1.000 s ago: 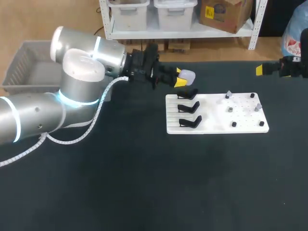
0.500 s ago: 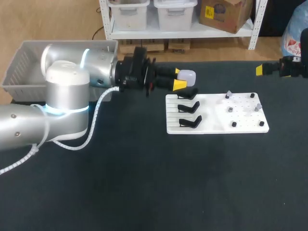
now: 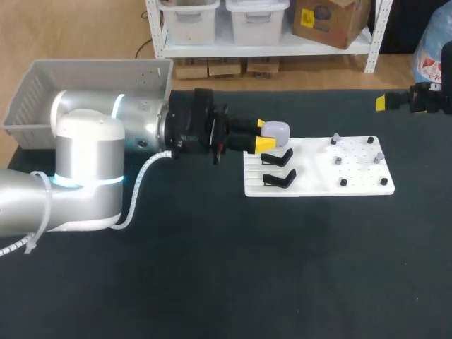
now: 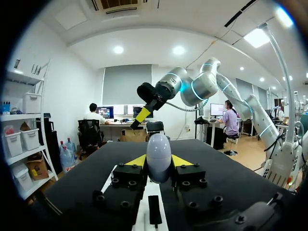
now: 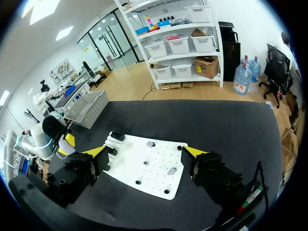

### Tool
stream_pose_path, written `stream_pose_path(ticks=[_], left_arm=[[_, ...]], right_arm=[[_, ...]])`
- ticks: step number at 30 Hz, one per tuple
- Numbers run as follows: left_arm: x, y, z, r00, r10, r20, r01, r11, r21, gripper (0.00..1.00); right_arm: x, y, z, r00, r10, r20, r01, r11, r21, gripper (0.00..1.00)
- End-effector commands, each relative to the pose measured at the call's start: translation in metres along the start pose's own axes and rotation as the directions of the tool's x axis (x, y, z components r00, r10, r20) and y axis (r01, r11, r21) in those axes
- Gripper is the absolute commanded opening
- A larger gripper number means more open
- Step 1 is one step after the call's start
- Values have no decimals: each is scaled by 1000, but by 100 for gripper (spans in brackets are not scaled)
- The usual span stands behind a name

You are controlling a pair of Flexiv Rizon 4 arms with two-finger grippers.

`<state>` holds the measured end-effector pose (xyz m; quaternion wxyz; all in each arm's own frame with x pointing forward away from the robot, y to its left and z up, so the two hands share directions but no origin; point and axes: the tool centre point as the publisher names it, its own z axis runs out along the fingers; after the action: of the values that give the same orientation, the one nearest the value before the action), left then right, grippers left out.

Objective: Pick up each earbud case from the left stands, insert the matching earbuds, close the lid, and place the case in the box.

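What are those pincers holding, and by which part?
The left pincer grips the pale earbud case by its two opposite sides. The right pincer is open and holds nothing.

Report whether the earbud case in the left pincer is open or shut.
Shut: the earbud case shows a smooth, unbroken oval between the left pincer's yellow tips, no lid raised.

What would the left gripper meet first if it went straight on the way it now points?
Probably the grey earbud at the white board far edge, if the left gripper, shut on the case, is low enough; its height is unclear.
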<state>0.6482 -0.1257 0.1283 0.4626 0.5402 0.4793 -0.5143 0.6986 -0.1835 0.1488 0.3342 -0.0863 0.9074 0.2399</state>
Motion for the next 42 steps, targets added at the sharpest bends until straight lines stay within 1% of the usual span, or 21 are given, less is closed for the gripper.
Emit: stream_pose_path(ticks=[1,6,10,14,19,21,28,29,32,34,38,42], left_arm=[[0,-9,-2,1000,-2,-3,2,991,-131,0],[2,-11,-2,1000,-2,-11,0,992,-130,0],[2,-9,-2,1000,3,1,-3,993,-117,0],[2,-7,-3,1000,13,-1,-13,997,-78,0],[5,-8,-1,1000,-3,8,4,999,-39,0],[6,-10,1,1000,-2,-2,2,1000,-26,0],[7,-10,2,1000,-4,-4,4,1000,-17,0],[7,-9,2,1000,-1,-2,1,1000,-17,0],[6,-9,2,1000,0,-1,-1,1000,-17,0],[6,-9,2,1000,0,-1,-1,1000,-17,0],[6,-9,2,1000,0,-1,-1,1000,-17,0],[6,-9,2,1000,0,-1,-1,1000,-17,0]], right_arm=[[0,0,-1,1000,0,0,0,1000,1,100],[0,0,-1,1000,0,0,0,1000,1,100],[0,0,-1,1000,0,0,0,1000,1,100],[0,0,-1,1000,0,0,0,1000,1,100],[0,0,-1,1000,0,0,0,1000,1,100],[0,0,-1,1000,0,0,0,1000,1,100],[0,0,-1,1000,0,0,0,1000,1,100],[2,2,-1,1000,-13,-12,14,1000,9,100],[9,14,-9,999,-45,-5,45,999,-17,100],[16,27,-17,998,-68,-2,68,997,-45,100],[36,56,-28,993,-119,-29,117,991,-63,100],[56,88,-31,990,-135,-46,131,988,-78,100]])
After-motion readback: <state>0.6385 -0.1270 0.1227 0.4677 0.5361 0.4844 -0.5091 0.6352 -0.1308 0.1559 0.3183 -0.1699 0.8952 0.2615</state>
